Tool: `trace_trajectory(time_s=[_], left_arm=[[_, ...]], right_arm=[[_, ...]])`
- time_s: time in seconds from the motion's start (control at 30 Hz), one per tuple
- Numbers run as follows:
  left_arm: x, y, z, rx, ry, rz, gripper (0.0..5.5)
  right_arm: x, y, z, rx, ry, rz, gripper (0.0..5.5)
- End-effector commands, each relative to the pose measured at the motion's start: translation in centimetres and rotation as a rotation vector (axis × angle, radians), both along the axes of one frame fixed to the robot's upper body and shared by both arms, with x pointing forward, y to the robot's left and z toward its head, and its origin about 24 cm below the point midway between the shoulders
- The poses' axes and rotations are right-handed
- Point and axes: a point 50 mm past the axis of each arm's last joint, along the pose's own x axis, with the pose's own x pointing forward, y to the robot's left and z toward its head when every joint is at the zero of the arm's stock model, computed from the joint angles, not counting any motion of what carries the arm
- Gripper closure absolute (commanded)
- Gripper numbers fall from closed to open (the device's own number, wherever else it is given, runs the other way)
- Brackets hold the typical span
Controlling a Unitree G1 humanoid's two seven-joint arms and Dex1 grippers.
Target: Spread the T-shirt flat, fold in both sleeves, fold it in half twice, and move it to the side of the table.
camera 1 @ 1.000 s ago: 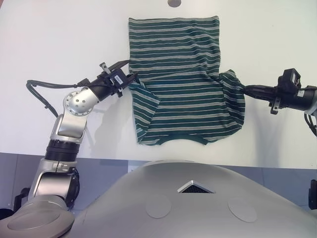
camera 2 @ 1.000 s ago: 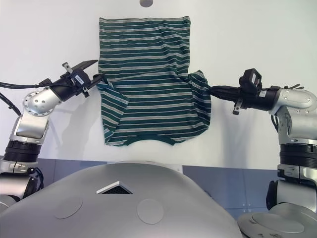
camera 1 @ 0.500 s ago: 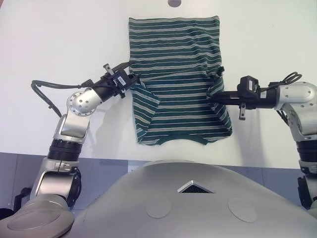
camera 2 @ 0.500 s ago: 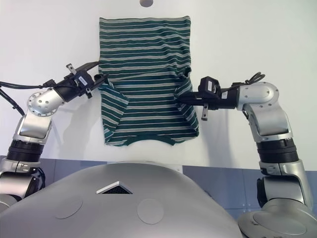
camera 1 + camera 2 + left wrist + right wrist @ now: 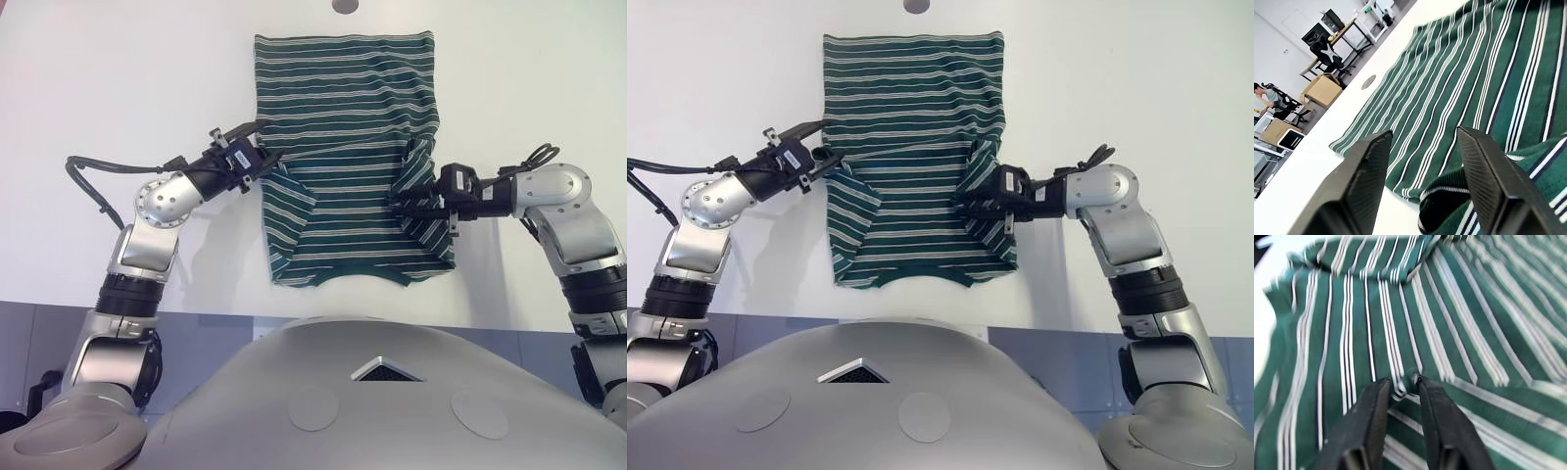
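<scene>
t-shirt [image 5: 343,98], one, left gripper [image 5: 268,157], right gripper [image 5: 400,202]

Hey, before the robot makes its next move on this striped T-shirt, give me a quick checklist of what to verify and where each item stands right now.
1. Right hand lets go of the right sleeve: under way, the jaws are opening.
2. Right sleeve laid flat over the T-shirt: not ok, it is bunched at the hand.
3. Left hand let go: ok, open at the shirt's left edge.
4. Left sleeve folded in: ok, it lies over the body, a little rumpled.
5. Far half of the shirt flat: ok.
6. Free table at the sides: ok.
</scene>
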Motion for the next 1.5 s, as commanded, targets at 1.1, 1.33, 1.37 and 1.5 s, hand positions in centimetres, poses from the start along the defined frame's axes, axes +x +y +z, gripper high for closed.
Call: trace_trajectory(time_s=[1.1, 1.33, 1.37, 1.5], left_arm=[[-11.7, 2.6, 2.7, 0.355, -0.009, -0.416, 1.64], [-11.8, 1.8, 1.2, 0.408, -0.036, -0.480, 1.64], [-11.8, 1.8, 1.0, 0.414, -0.039, -0.487, 1.64], [-11.6, 1.7, 0.4, 0.427, -0.045, -0.501, 1.64]], right_arm=[[-4.6, -5.7, 1.1, -0.508, -0.319, 0.139, 1.49], [-5.7, -5.3, 1.2, -0.511, -0.283, 0.227, 1.49], [-6.1, -5.3, 1.3, -0.506, -0.263, 0.243, 1.49], [-7.2, -4.5, 2.4, -0.419, -0.175, 0.280, 1.49]])
